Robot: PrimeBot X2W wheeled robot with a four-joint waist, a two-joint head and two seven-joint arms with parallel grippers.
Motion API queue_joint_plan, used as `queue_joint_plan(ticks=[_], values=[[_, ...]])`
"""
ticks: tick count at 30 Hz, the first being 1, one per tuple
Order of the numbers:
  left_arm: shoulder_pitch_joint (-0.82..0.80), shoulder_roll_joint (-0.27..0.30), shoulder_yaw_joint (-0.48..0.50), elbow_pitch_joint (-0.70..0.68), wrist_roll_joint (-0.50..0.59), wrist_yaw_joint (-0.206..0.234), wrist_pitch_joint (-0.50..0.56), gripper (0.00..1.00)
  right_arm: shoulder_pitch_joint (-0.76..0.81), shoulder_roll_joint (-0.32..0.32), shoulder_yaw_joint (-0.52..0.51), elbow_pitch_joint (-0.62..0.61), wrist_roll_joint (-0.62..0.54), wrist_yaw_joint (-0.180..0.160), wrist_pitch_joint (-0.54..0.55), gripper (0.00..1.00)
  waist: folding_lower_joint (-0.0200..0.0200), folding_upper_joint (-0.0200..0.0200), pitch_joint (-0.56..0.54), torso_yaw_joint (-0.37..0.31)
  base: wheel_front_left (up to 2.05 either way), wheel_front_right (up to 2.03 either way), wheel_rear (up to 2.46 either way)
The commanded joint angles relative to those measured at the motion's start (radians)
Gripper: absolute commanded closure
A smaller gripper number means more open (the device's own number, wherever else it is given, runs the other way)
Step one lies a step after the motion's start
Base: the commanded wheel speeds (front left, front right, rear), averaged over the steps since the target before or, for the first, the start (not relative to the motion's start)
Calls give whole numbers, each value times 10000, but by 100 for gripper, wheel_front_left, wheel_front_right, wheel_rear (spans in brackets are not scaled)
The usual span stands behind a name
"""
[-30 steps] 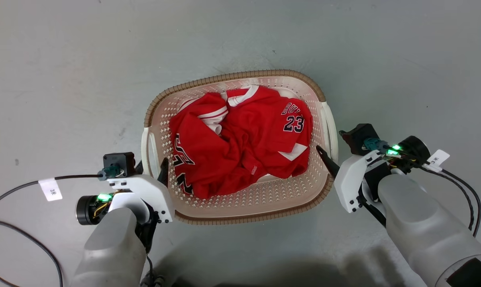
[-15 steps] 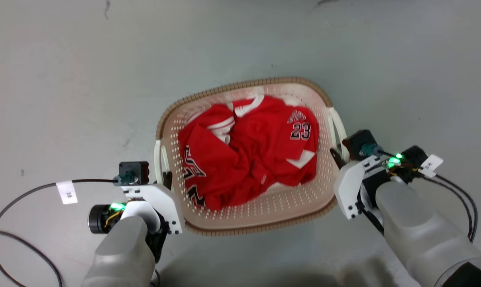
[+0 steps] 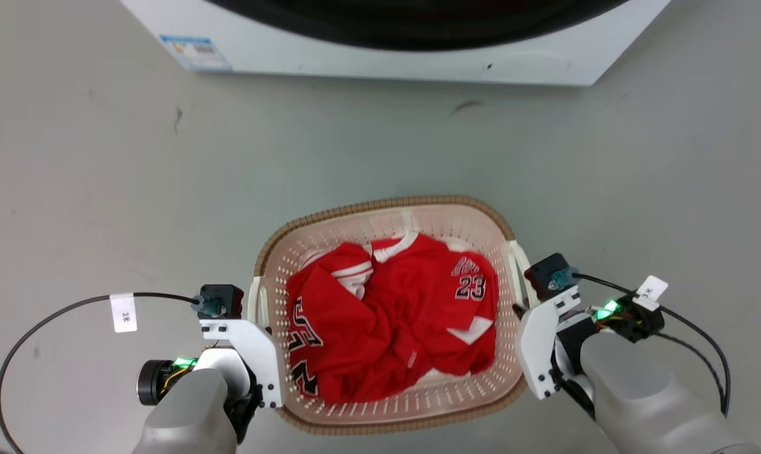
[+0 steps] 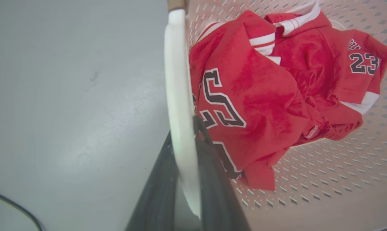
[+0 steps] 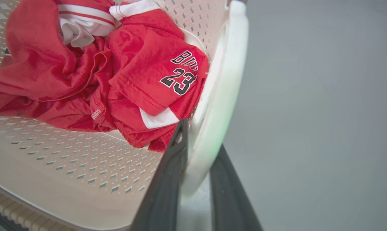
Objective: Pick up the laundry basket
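Now the head view has tilted up since a second ago: the washing machine [image 3: 544,60] shows at the far edge. That is camera motion, not basket travel. The laundry basket [image 3: 380,205] lies near the robot between both arms, with the red jersey [image 3: 393,328] inside. The left gripper [image 4: 184,128] is clamped on the left handle [image 4: 177,80], and the right gripper [image 5: 201,136] on the right handle [image 5: 228,64]. Earlier the fingertips showed further inside the walls. Grasp judged complete. Cannot tell whether the base has left the floor [image 3: 103,189].
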Motion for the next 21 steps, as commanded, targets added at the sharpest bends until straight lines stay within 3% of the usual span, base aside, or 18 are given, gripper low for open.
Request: queue_joint_plan(ticks=[1, 12, 21], values=[[59, 26, -213, -128, -115, 6, 197, 100, 195, 105, 224, -221, 208, 52, 250, 100, 1, 0, -620, -331, 0, 0, 0], [32, 400, -1587, -635, -1237, -3, 1921, 100, 403, -321, 1486, -1038, 1881, 89, 1813, 100, 1, 0, -2236, -696, 0, 0, 0], [379, 606, -2433, -866, -2088, -3, 2826, 100, 559, -618, 2291, -1232, 2856, 89, 2331, 100, 1, 0, -3249, -806, 0, 0, 0]])
